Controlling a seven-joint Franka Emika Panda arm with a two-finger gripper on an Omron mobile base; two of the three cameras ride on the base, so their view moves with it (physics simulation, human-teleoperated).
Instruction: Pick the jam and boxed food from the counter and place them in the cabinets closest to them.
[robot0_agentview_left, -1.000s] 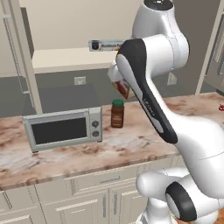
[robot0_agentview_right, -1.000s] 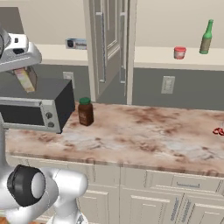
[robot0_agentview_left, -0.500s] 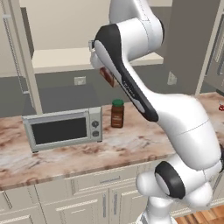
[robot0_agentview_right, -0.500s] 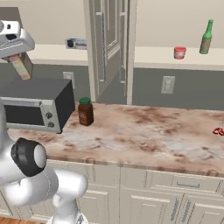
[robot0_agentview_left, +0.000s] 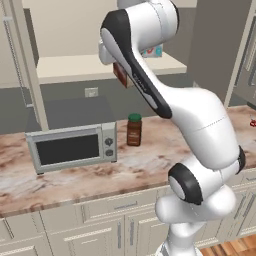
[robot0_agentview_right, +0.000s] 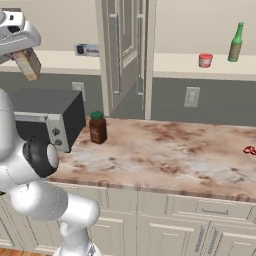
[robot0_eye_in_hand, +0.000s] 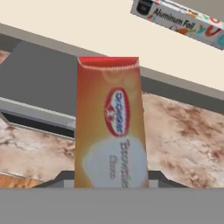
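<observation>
My gripper (robot0_agentview_left: 118, 69) is shut on the boxed food (robot0_agentview_left: 120, 75), a reddish-brown and tan carton held high over the microwave (robot0_agentview_left: 73, 147), just in front of the open left cabinet's cream shelf (robot0_agentview_left: 75, 67). In the right base view the boxed food (robot0_agentview_right: 27, 64) hangs tilted under the gripper (robot0_agentview_right: 22, 54). The hand view has the boxed food (robot0_eye_in_hand: 109, 127) upright and close, with the shelf (robot0_eye_in_hand: 87, 30) behind it. The jam (robot0_agentview_right: 205, 60), a tiny red jar, stands on the right cabinet's shelf. The marble counter (robot0_agentview_right: 165, 150) lies below.
A brown jar with a green lid (robot0_agentview_left: 133, 129) stands on the counter right of the microwave. An aluminium foil box (robot0_eye_in_hand: 179, 19) lies on the left shelf. A green bottle (robot0_agentview_right: 236, 42) stands beside the jam. An open cabinet door (robot0_agentview_right: 125, 50) hangs between the two shelves.
The arm has risen and swung left, carrying the boxed food up from above the brown jar's height to the level of the left cabinet shelf.
</observation>
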